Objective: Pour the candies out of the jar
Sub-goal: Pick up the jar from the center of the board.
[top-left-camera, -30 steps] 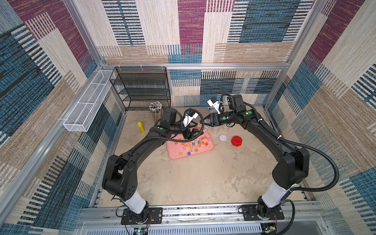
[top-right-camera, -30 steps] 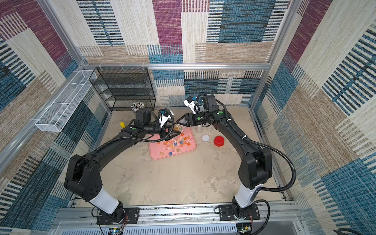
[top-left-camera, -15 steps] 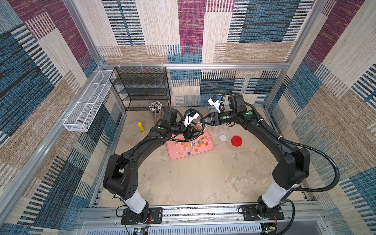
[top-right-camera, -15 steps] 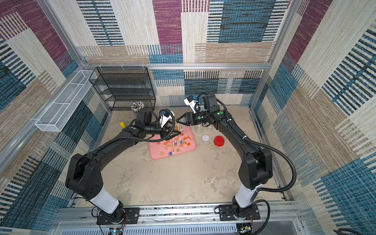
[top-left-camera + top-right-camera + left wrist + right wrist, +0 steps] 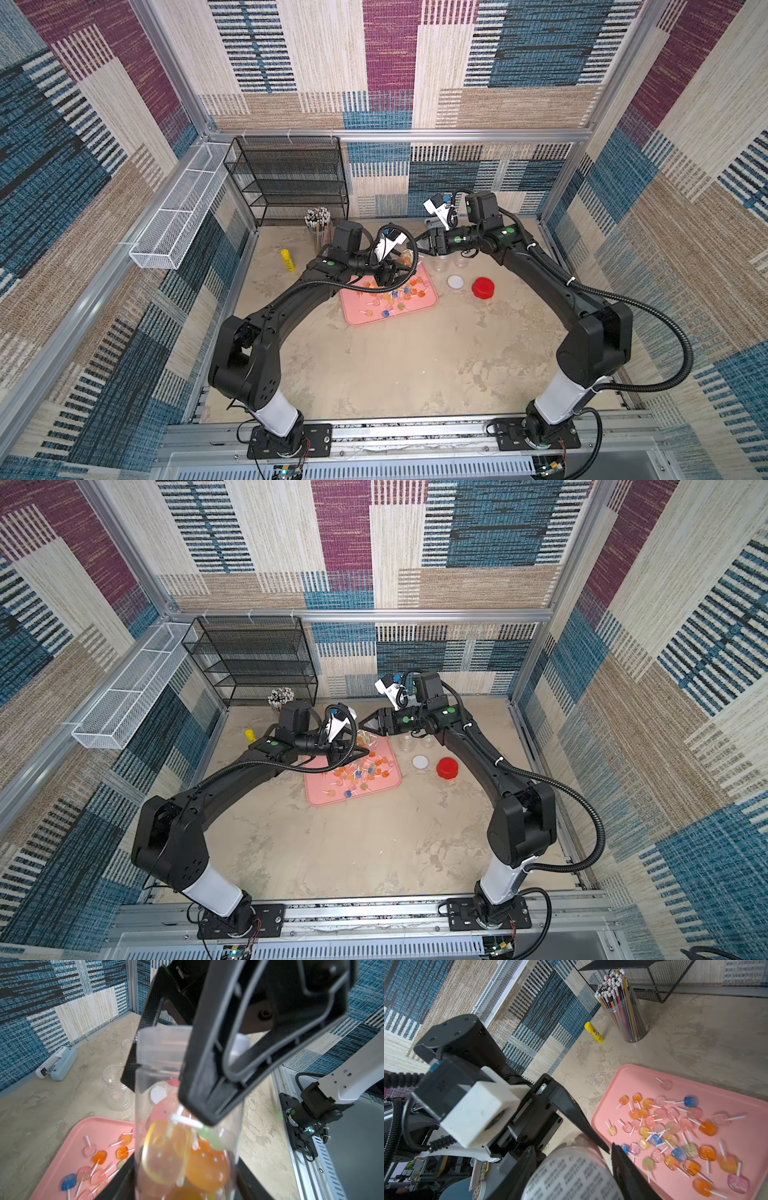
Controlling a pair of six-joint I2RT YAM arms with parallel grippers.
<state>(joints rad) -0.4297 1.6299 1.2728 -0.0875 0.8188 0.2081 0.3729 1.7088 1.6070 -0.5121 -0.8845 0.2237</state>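
While the jar (image 5: 162,1076) was held in the air above the far part of the pink tray (image 5: 643,1076), it was taken from both sides; the right fingers (image 5: 207,1095) were clamped across its frosted, printed end, and the left fingers (image 5: 577,1118) appeared pressed against the clear body. Several candies (image 5: 205,1165) were seen inside, bunched towards the left wrist; many more were scattered on the tray. The thin clear plastic was judged light, smooth and slippery, and liable to flex if squeezed hard; a hold across the straight wall was judged safest, with the mouth kept free; which end was the mouth could not be told. The sticks were expected to tangle and jam, so a shake might be needed.
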